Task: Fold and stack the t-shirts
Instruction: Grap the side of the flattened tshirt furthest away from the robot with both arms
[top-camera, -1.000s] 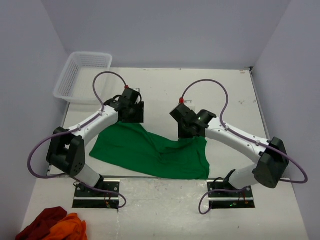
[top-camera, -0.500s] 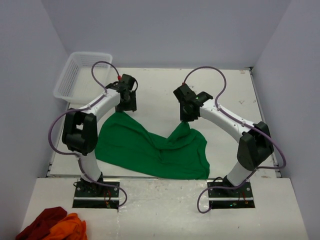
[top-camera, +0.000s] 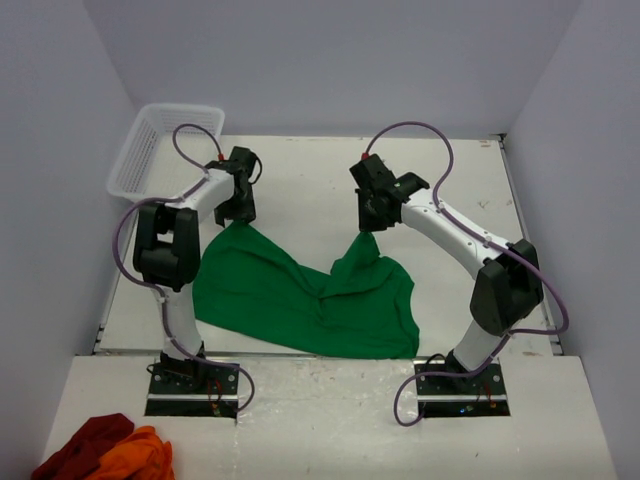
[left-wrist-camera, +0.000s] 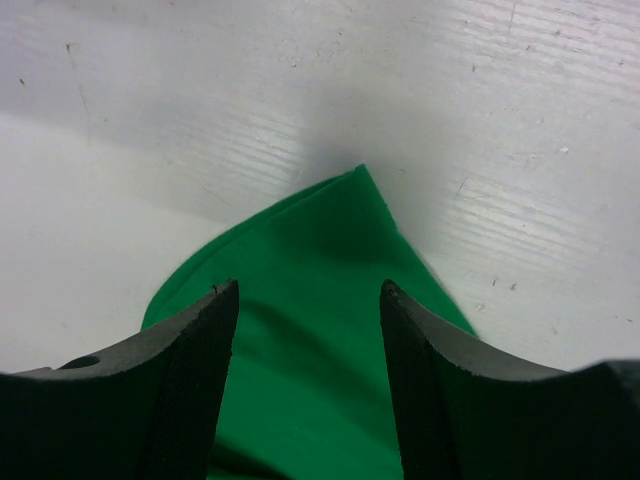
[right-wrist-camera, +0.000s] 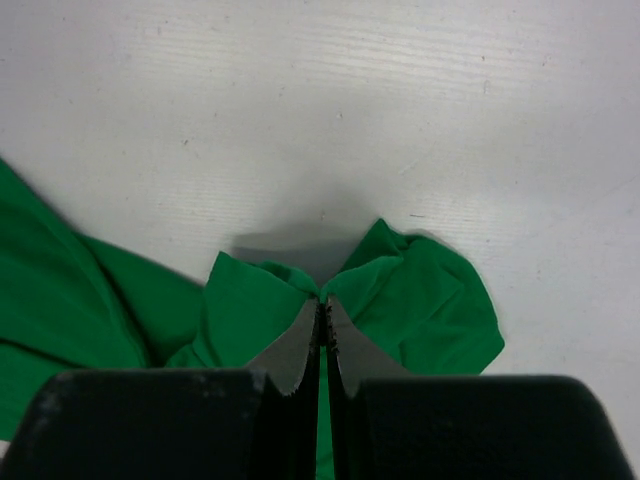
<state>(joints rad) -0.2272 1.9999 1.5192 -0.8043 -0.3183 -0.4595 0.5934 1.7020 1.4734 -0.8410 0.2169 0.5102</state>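
**Item 1. Plain bright green short-sleeved cotton t-shirt** (top-camera: 300, 300). It lies spread but rumpled on the near half of the white table (top-camera: 310, 175), between the two arms. One far corner lies flat at the left. On the right, a bunch of cloth is drawn up into a peak. No fold is made yet.

**Item 2. Left gripper** (left-wrist-camera: 308, 290). Its jaws stand wide apart above the shirt's far left corner, with the green point showing between the fingers. It grips nothing.

**Item 3. Right gripper** (right-wrist-camera: 322, 305). The fingers are pressed together on a pinch of green cloth, which puffs out to either side of the tips. This edge is lifted off the table.

**Item 4. White plastic mesh basket** (top-camera: 165, 150). It sits at the far left corner, apart from the shirt.

**Item 5. Dark red and orange cloths** (top-camera: 100, 450). They are heaped on the near ledge, left of the arm bases.

**Step in hand (judged).** The shirt is being laid out flat, one side held and the other free.

**Next move (judged).** The left jaws need to drop and close on their corner. Both arms can then pull apart and away to stretch out the creases before folding.
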